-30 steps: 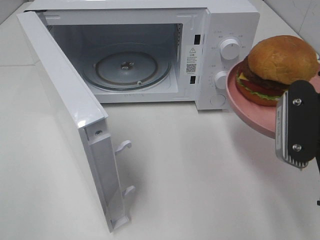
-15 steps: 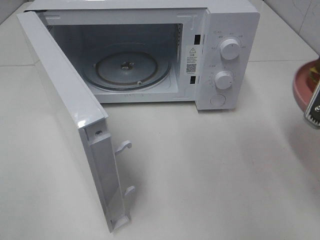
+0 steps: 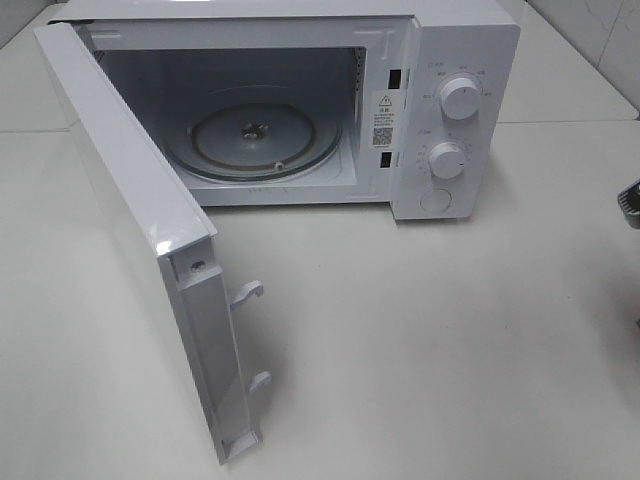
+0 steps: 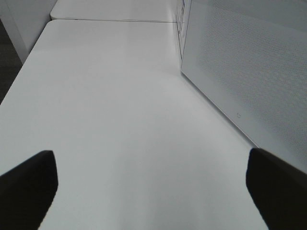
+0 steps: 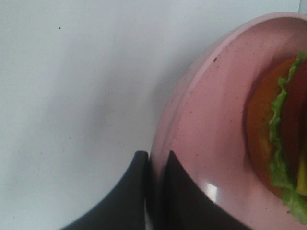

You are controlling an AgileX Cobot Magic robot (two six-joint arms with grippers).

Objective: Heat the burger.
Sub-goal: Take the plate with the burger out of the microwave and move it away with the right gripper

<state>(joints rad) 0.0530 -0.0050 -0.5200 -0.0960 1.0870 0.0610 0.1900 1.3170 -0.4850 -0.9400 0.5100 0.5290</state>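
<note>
Since the earlier frames, the pink plate [image 5: 211, 143] and the burger [image 5: 283, 143] have been carried out past the right edge of the high view, where only a sliver of the right pincer [image 3: 630, 200] remains.

At the wrist, the right pincer [image 5: 154, 191] is seen closed on the plate's rim, one finger above and one below, with the burger lying flat on the plate, its lettuce edge toward the camera. Being round, it has no long axis.

The left pincer [image 4: 148, 191] is held open over bare counter [image 4: 120, 96], gripping nothing.

The microwave [image 3: 440, 60] at the counter's far edge stands with its door [image 3: 130, 230] swung wide and the glass turntable [image 3: 255, 140] bare. Loading, shutting the door and setting the dials [image 3: 459, 98] are judged already done.
</note>
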